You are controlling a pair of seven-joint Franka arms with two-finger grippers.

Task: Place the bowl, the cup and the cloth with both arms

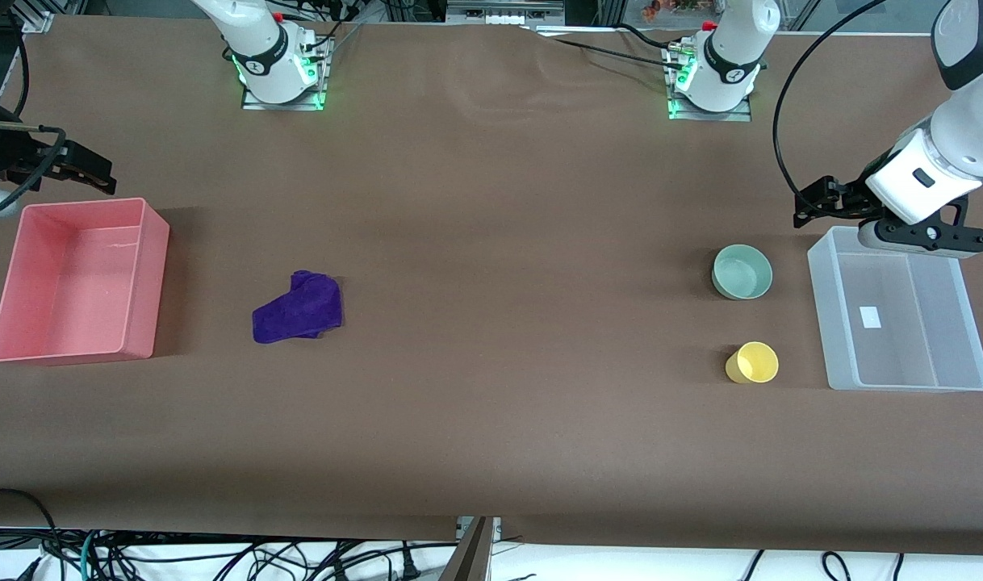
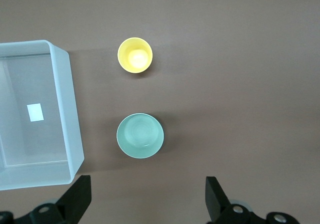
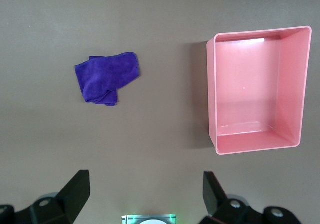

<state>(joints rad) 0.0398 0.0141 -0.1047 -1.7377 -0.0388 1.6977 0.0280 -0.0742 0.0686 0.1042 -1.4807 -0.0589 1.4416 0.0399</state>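
The mint-green bowl point(image 1: 742, 272) stands upright on the table beside the clear bin; it also shows in the left wrist view point(image 2: 140, 135). The yellow cup point(image 1: 753, 362) stands nearer the front camera than the bowl, and shows in the left wrist view point(image 2: 135, 55). The purple cloth point(image 1: 298, 307) lies crumpled near the pink bin, and shows in the right wrist view point(image 3: 106, 77). My left gripper point(image 1: 810, 206) point(image 2: 147, 199) is open and empty, high over the table by the clear bin's corner. My right gripper point(image 1: 96, 173) point(image 3: 145, 194) is open and empty, high by the pink bin's edge.
An empty clear plastic bin point(image 1: 822, 315) point(image 2: 70, 108) stands at the left arm's end of the table. An empty pink bin point(image 1: 148, 282) point(image 3: 212, 93) stands at the right arm's end. Brown tabletop lies between them.
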